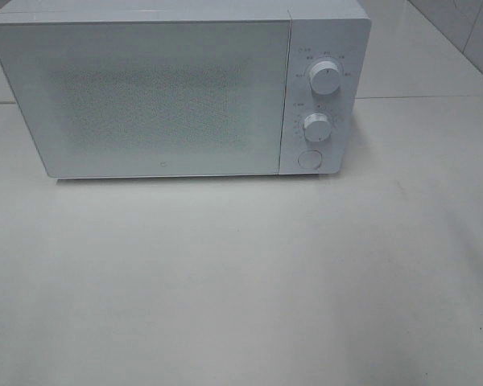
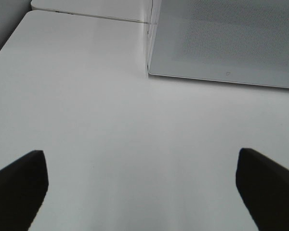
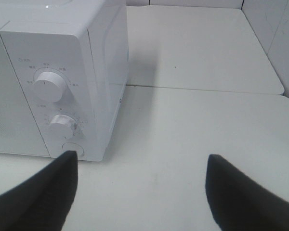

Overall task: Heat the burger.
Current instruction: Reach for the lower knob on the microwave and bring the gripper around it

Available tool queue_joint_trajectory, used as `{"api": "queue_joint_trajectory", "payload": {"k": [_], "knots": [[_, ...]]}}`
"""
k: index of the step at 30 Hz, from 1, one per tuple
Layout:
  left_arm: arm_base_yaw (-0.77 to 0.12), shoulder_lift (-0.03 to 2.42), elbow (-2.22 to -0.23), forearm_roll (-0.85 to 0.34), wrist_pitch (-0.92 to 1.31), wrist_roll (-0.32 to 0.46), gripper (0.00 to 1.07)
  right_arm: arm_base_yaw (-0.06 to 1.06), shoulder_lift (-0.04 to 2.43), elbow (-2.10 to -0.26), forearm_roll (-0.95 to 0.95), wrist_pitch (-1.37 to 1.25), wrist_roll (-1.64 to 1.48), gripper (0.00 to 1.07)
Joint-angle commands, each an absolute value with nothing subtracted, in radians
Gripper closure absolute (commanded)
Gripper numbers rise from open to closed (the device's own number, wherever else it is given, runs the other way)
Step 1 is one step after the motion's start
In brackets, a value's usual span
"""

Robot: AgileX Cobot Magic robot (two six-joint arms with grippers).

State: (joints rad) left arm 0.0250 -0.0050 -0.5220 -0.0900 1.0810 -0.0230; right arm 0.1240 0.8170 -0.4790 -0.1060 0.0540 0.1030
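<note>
No burger shows in any view; it is out of view. A white microwave (image 1: 169, 88) stands at the back of the table with its door (image 1: 145, 96) shut. On its right panel are an upper knob (image 1: 325, 78), a lower knob (image 1: 315, 125) and a round button (image 1: 309, 158). Neither arm appears in the exterior high view. My left gripper (image 2: 142, 180) is open over bare tabletop, facing the microwave's lower left corner (image 2: 151, 72). My right gripper (image 3: 142, 185) is open too, high over the table before the microwave's control panel (image 3: 53, 106), nothing between its fingers.
The white table (image 1: 241, 273) stretches in front of the microwave. A second white table surface (image 3: 197, 48) lies behind and to the right, with a seam between them. A tiled wall (image 1: 475, 32) rises at the far right.
</note>
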Motion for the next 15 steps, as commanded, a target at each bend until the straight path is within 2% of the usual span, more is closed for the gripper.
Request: {"api": "queue_joint_trajectory", "payload": {"k": [1, 15], "knots": [[0.025, -0.031, -0.518, -0.094, 1.070, -0.024, 0.08, 0.119, 0.878, -0.477, -0.103, -0.021, 0.105, 0.37], [0.025, -0.031, -0.518, -0.094, 1.070, -0.024, 0.08, 0.122, 1.119, -0.475, -0.103, -0.282, 0.105, 0.37]]}}
